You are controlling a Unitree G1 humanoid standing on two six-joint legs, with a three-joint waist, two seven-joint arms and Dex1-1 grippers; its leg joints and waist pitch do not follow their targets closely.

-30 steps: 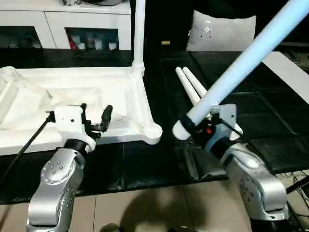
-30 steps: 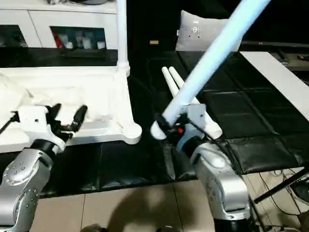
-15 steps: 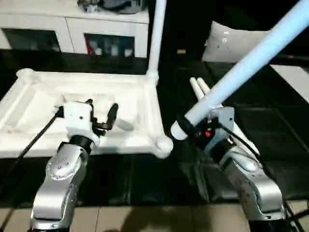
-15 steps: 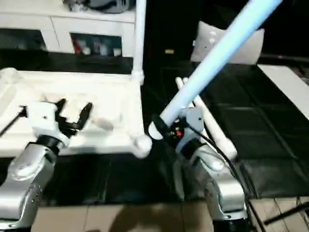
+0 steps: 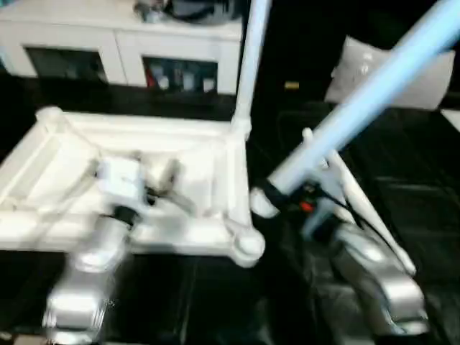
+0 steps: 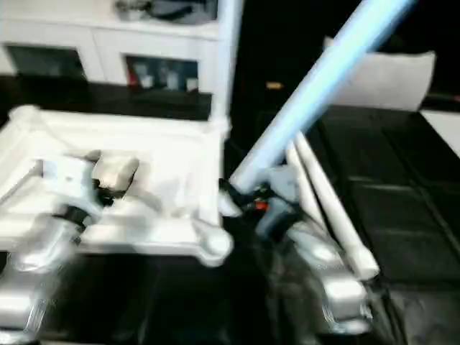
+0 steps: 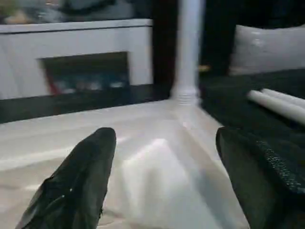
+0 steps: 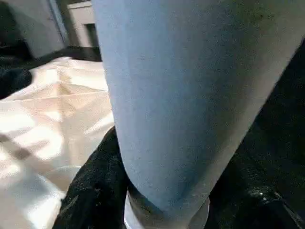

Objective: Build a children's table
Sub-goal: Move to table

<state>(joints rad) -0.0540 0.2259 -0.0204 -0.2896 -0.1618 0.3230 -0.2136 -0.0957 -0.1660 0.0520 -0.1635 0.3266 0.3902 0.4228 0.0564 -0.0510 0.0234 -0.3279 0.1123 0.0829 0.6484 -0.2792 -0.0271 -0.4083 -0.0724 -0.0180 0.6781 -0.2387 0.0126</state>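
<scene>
tabletop (image 5: 215, 180) upside down, 1 leg (image 5: 248, 65) fitted | right gripper (image 5: 277, 192) clamps leg 2 (image 5: 374, 93) beside near corner socket (image 5: 248, 244) | left gripper (image 7: 162, 176) spread, empty | risk: tilted leg misses socket

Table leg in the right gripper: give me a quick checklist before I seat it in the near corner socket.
1. Grip: right gripper is shut on the held leg near its lower end: ok.
2. Leg end over the near corner socket: beside it, not above: not ok.
3. Leg upright: it leans steeply: not ok.
4. Socket free of obstruction: cannot tell.
5. Left gripper open over the tabletop, holding nothing: ok.
6. Far corner leg already standing upright: ok.
</scene>
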